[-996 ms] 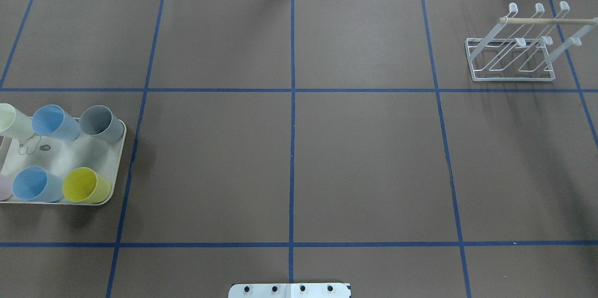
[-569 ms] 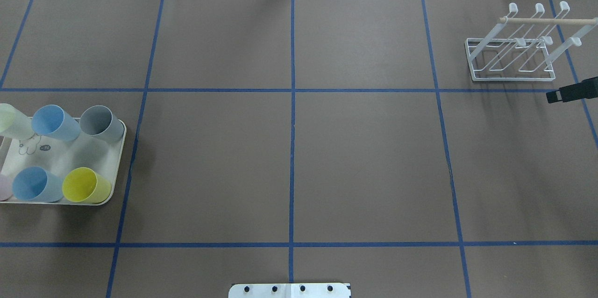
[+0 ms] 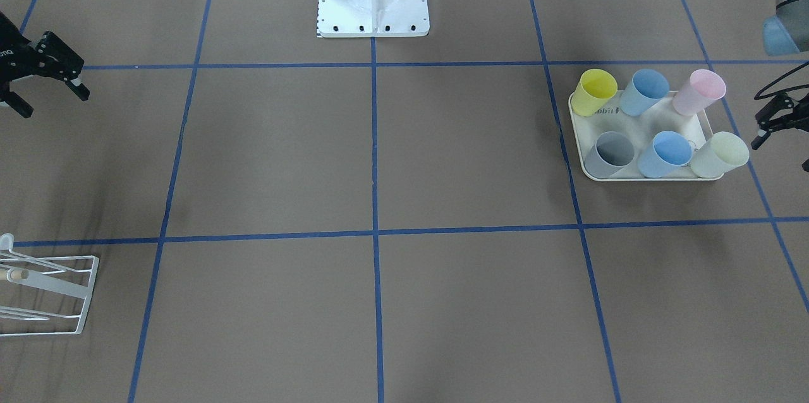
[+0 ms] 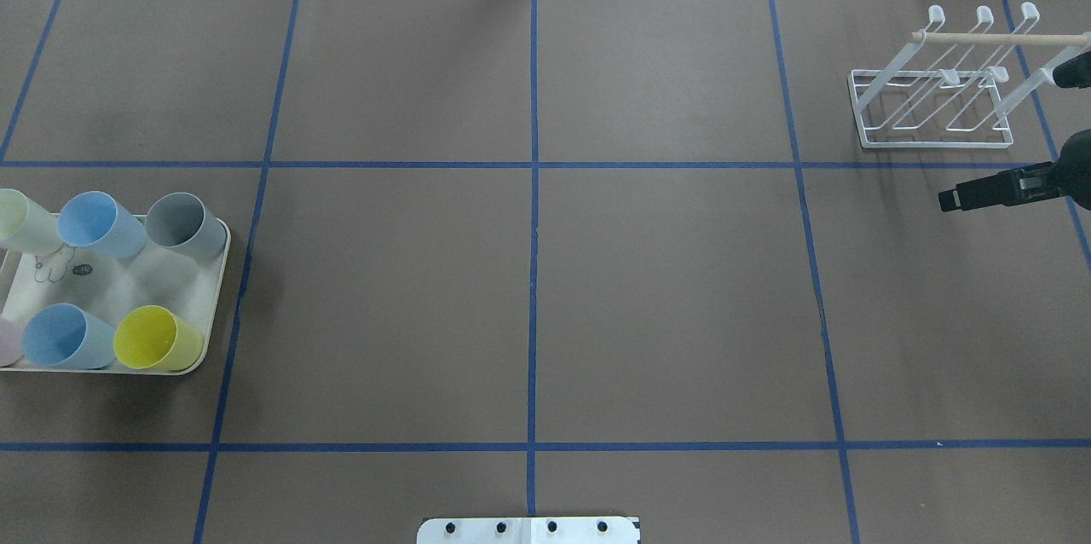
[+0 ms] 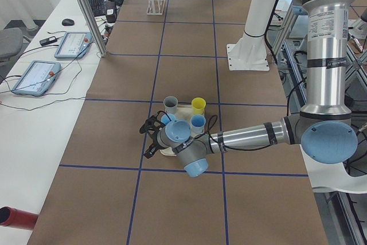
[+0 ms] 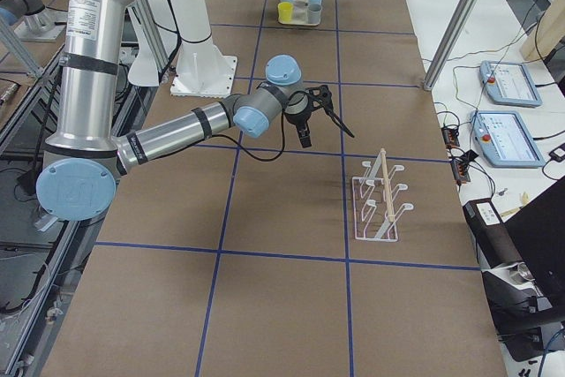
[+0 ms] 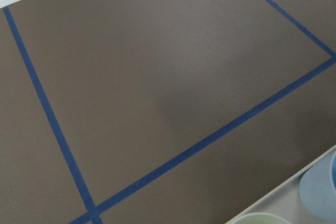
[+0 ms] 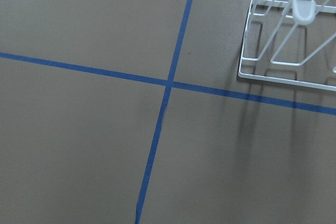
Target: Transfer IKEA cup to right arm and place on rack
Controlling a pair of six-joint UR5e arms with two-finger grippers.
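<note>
Left hand (image 5: 148,140) is hovering released, fingers spread and holding nothing, just outboard of the tray (image 3: 578,138). Six cups (image 3: 654,128) are standing upright in the tray, mouths up and long axes vertical. The cream cup (image 3: 720,155) is sitting nearest this hand, directly inboard of it. Right hand (image 3: 54,102) is hanging open and holding nothing, well apart from the cups, with the rack (image 4: 997,37), carrying no cup, near it. Judging that the pick is falling to the left arm and that an approach from above to the cream cup's rim is suiting it.
</note>
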